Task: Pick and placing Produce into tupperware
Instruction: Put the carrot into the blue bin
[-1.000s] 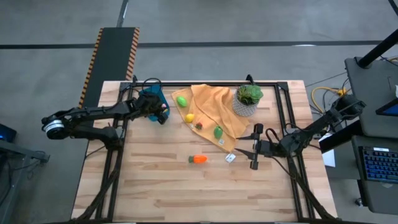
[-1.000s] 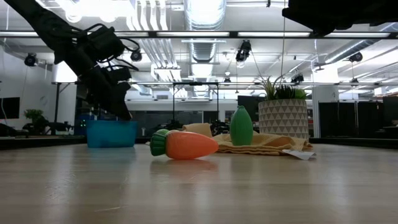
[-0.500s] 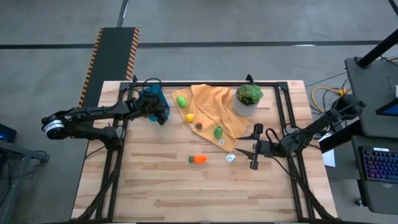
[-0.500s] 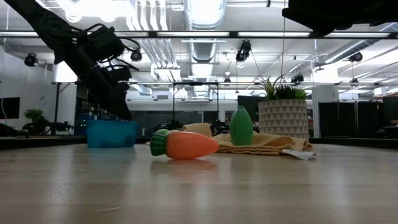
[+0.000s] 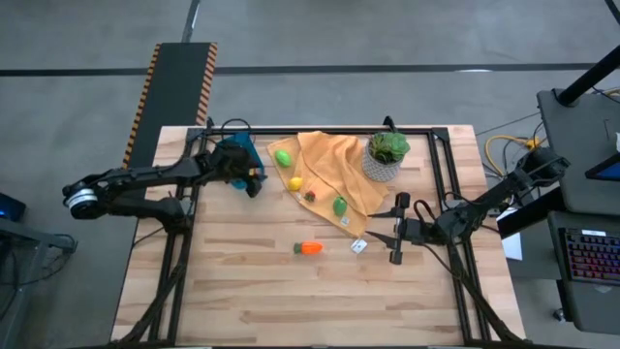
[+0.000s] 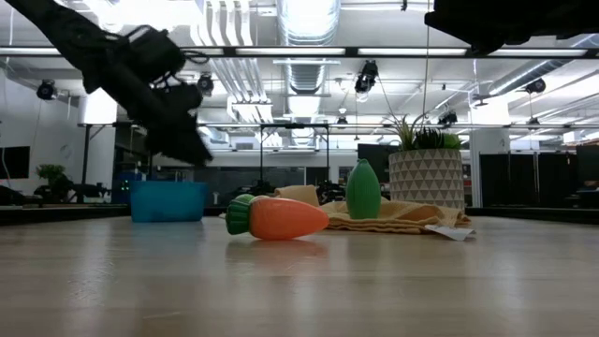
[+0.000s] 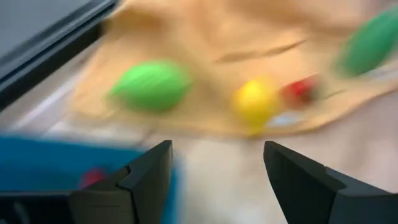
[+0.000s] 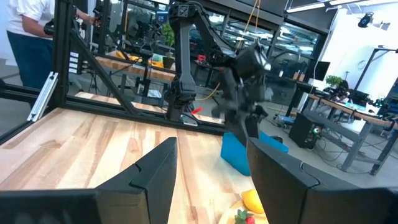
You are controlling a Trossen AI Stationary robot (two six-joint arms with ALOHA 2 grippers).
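Observation:
The blue tupperware (image 5: 232, 153) stands at the table's far left; in the left wrist view a small pink-red piece (image 7: 93, 177) lies inside it. My left gripper (image 5: 252, 180) hangs open and empty just beside the tupperware (image 6: 168, 200), above its rim. On the orange cloth (image 5: 334, 170) lie a green piece (image 5: 283, 157), a yellow piece (image 5: 295, 183), a small red-brown piece (image 5: 310, 195) and a second green piece (image 5: 340, 206). An orange carrot (image 5: 308, 248) lies on bare wood. My right gripper (image 5: 387, 233) waits open near the table's right side.
A leafy plant in a pale patterned pot (image 5: 386, 155) stands at the cloth's far right corner. A small white tag (image 5: 358, 246) lies right of the carrot. Black frame rails run along the table's left, right and far edges. The near half of the wood is bare.
My left gripper has risen from the tupperware's rim and drawn a little away from it toward the cloth; its wrist view is blurred by the motion. The produce and the tupperware have stayed put.

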